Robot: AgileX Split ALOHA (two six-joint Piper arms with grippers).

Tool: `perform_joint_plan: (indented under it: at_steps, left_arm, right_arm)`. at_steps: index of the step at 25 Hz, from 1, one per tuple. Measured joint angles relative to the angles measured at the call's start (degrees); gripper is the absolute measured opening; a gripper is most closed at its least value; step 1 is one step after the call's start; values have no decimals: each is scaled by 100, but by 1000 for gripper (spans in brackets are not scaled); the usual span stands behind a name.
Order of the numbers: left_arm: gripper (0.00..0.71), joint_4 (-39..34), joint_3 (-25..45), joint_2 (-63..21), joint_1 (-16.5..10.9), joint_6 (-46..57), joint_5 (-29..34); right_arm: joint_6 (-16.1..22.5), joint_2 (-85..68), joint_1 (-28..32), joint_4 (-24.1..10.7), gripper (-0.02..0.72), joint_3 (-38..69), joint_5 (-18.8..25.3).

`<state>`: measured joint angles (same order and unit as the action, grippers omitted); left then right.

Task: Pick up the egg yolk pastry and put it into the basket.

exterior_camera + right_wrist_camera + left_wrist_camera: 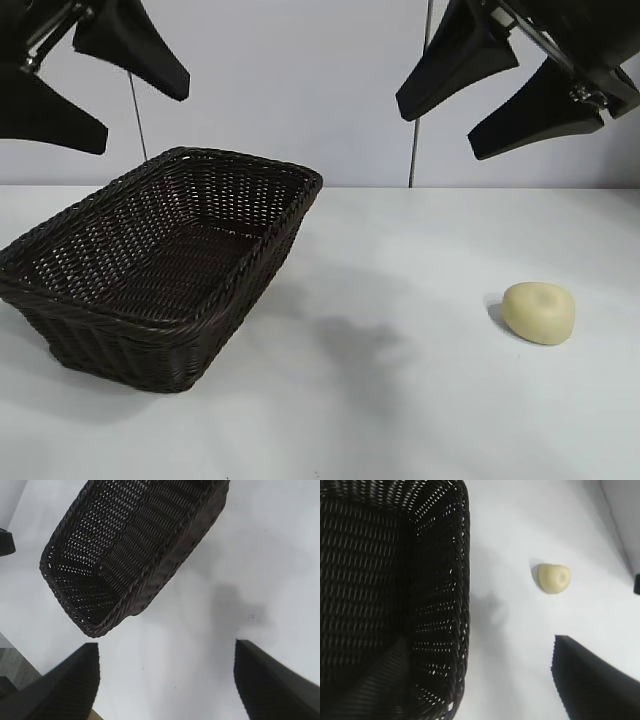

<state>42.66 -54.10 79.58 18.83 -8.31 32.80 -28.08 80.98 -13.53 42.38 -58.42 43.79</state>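
Yellow and smooth, the small round egg yolk pastry (539, 312) sits alone on the white table (400, 400), well apart from the big dark brown woven basket (60, 250). Nothing is touching it yet. I have both arms up high so I can see everything first. My right gripper (490, 85) hangs above the pastry's side of the table with its fingers spread wide, so I think it should go down and grab. My left gripper (100, 85) moves over the basket, fingers apart too, holding nothing.
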Motion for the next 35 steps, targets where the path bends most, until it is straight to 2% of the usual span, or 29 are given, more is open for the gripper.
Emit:
perform_joint_plan:
  at_steps: [2, 6, 9, 11, 14, 17, 21, 25, 35]
  left_arm:
    - [571, -462, 0, 0, -40, 1190, 61]
    - [571, -1897, 0, 0, -57, 3376, 466]
    - [571, -2860, 0, 0, -57, 4592, 959]
    - [571, -3206, 0, 0, -57, 5094, 1212]
    - [571, -3273, 0, -6, 0, 5493, 1352]
    - [571, -3273, 35, -6, 230, 5951, 1325]
    - [571, -3491, 367, -6, 521, 6926, 933]
    - [571, -3581, 745, 54, 548, 7505, 431]
    - [571, -3573, 785, 1035, 548, 7634, -345]
  right_arm:
    - [0, 0, 0, 0, 540, 0, 0]
    - [0, 0, 0, 0, 540, 0, 0]
    - [0, 0, 0, 0, 540, 0, 0]
    - [0, 0, 0, 0, 540, 0, 0]
    - [0, 0, 0, 0, 540, 0, 0]
    - [0, 0, 0, 0, 540, 0, 0]
    - [0, 0, 0, 0, 540, 0, 0]
    - [0, 0, 0, 0, 540, 0, 0]
    - [0, 0, 0, 0, 540, 0, 13]
